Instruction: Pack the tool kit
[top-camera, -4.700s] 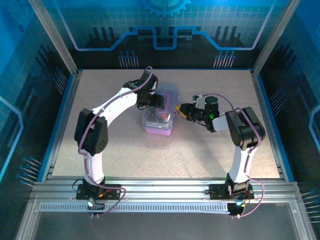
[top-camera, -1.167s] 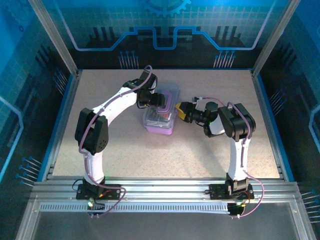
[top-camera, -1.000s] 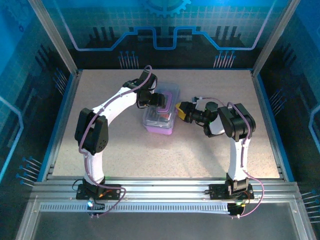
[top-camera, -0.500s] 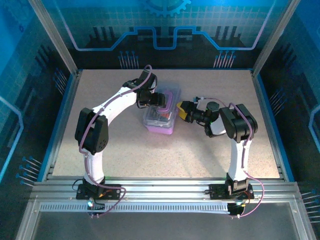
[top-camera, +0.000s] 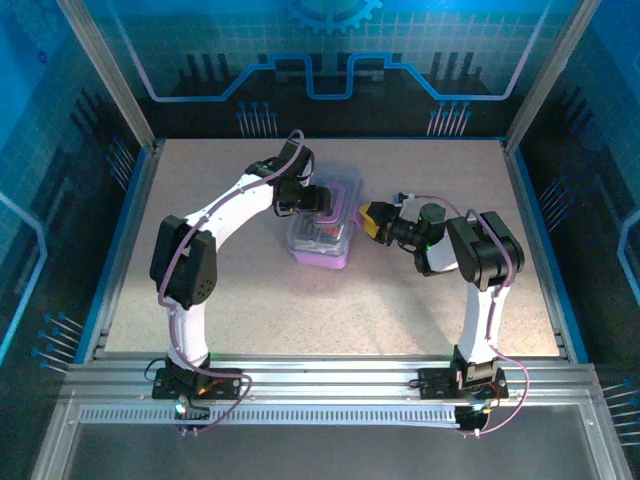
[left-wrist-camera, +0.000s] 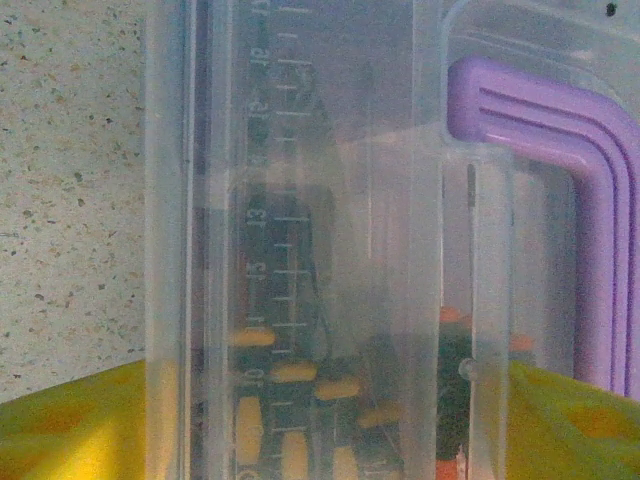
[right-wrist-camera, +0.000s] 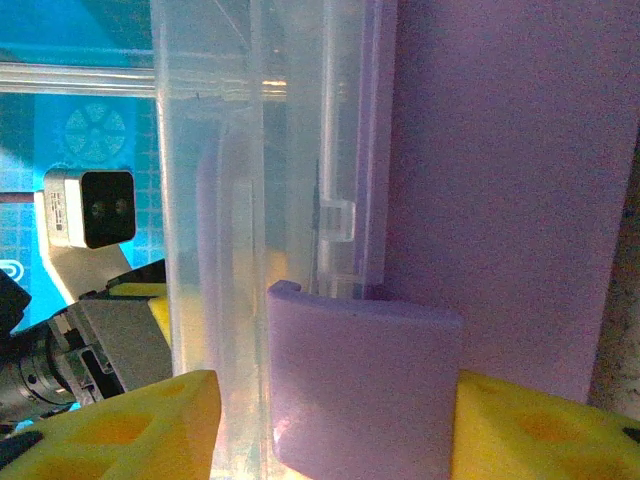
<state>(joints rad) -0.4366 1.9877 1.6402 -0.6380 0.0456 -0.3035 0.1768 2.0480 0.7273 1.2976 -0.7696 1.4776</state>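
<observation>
Purple latch tab (right-wrist-camera: 360, 390) on the right side of the tool case (top-camera: 322, 232) is the item in hand. I read this as the closing step. The screwdrivers (left-wrist-camera: 290, 420) show inside through the clear lid (left-wrist-camera: 320, 150), which looks down or nearly so.

- Case: flat on the table (top-camera: 250, 310), between the two grippers.
- Left gripper (left-wrist-camera: 330, 425): on top of the case, fingers clasping only the lid's left part, one outside its left edge, the other at the purple handle (left-wrist-camera: 560, 120). It looks like a steadying hold.
- Right gripper (right-wrist-camera: 335, 425): hard against the case's right side, jaws apart, one yellow finger on each side of the tab. The right finger meets the tab's edge, with a gap on the other side, so it is not clamped yet.

Next move, my call: pinch or press the tab toward the case until it seats, while the left holds the case steady. A push off-axis would slide or twist the case.

Room: there is bare table right of, left of and nearer than the case. It's tight above the case, since the left wrist sits just past the lid from the right fingers. Retreat the right arm rightward, away from the case.
</observation>
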